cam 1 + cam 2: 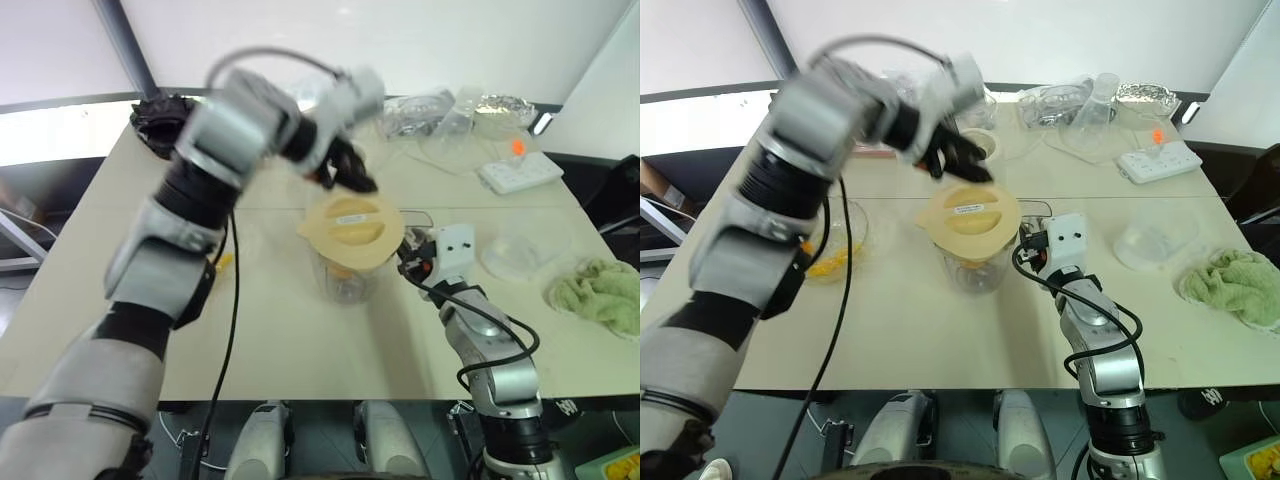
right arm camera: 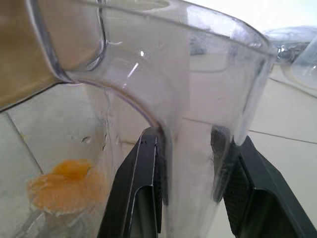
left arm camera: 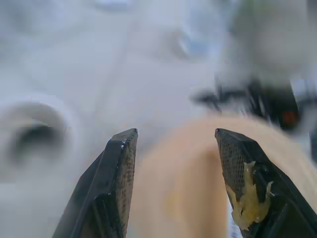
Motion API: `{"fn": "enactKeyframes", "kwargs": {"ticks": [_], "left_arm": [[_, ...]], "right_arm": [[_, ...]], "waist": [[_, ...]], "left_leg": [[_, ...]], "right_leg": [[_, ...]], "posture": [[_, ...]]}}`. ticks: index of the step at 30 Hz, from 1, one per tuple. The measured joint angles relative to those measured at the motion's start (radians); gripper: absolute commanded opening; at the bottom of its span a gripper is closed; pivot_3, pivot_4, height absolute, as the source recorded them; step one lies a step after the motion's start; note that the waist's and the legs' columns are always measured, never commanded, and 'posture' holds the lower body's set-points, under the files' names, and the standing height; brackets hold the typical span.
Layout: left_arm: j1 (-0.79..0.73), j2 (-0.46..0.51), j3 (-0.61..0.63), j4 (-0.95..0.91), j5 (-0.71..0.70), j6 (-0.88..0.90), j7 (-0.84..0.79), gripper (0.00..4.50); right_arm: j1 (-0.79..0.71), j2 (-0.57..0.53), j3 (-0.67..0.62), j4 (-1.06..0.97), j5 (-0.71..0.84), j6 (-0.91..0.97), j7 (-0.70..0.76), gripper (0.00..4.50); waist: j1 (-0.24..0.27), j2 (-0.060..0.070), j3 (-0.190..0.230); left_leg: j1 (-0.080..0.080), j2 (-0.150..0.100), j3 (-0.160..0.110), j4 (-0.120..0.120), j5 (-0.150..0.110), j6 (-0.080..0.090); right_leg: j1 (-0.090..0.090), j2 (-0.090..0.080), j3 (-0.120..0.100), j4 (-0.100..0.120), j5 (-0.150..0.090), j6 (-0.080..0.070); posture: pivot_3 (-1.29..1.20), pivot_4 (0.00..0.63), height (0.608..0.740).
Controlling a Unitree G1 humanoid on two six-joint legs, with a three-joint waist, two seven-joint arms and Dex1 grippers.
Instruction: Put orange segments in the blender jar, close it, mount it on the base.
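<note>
The blender jar stands upright near the middle of the table, with orange segments lying at its bottom. A flat cream lid sits on its mouth, tilted a little. The right gripper is pinching the jar's side handle, one finger on each side. The left gripper hangs just above the lid toward the table's far edge, its fingers spread and empty, with pulp stuck to one pad. A shallow dish with more fruit stands toward the table's left edge. A green cloth lies at the right edge, and a white power strip lies near the far right corner.
</note>
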Motion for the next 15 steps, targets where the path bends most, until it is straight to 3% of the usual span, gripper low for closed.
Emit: {"fn": "enactKeyframes", "kwargs": {"ticks": [3,5,12,15], "left_arm": [[-0.105,-0.046,0.297,0.062,-0.095,0.049,0.194,2.57],[-0.09,-0.033,0.38,0.028,-0.132,0.06,0.247,2.57],[0.394,0.16,0.353,-0.357,-0.227,0.021,0.192,2.57],[0.531,0.196,0.36,-0.51,-0.254,-0.005,0.209,2.57]], "right_arm": [[-0.004,0.0,0.0,0.001,-0.001,-0.005,0.007,0.98],[-0.004,0.0,0.003,0.006,-0.001,-0.004,0.012,0.98],[-0.029,-0.002,0.007,0.025,0.011,0.01,0.032,0.98],[-0.052,-0.011,-0.008,0.024,0.026,0.04,0.04,0.98]], "waist": [[-0.002,-0.001,0.001],[-0.003,-0.001,0.001],[-0.019,-0.002,0.002],[-0.013,-0.006,0.005]], "left_leg": [[0.001,-0.001,0.0,-0.002,0.0,0.0],[0.008,-0.002,0.002,-0.009,0.0,0.0],[0.01,0.001,0.001,-0.013,0.004,-0.007],[0.009,0.0,0.0,-0.013,0.005,-0.009]], "right_leg": [[-0.001,0.0,0.0,0.0,0.002,0.004],[0.002,0.0,0.001,0.0,0.002,0.004],[-0.004,0.002,0.004,0.014,0.002,0.002],[-0.004,0.001,0.004,0.014,0.002,0.002]], "posture": [[0.0,0.15,0.74],[0.0,0.15,0.74],[0.0,0.15,0.74],[0.0,0.15,0.74]]}}
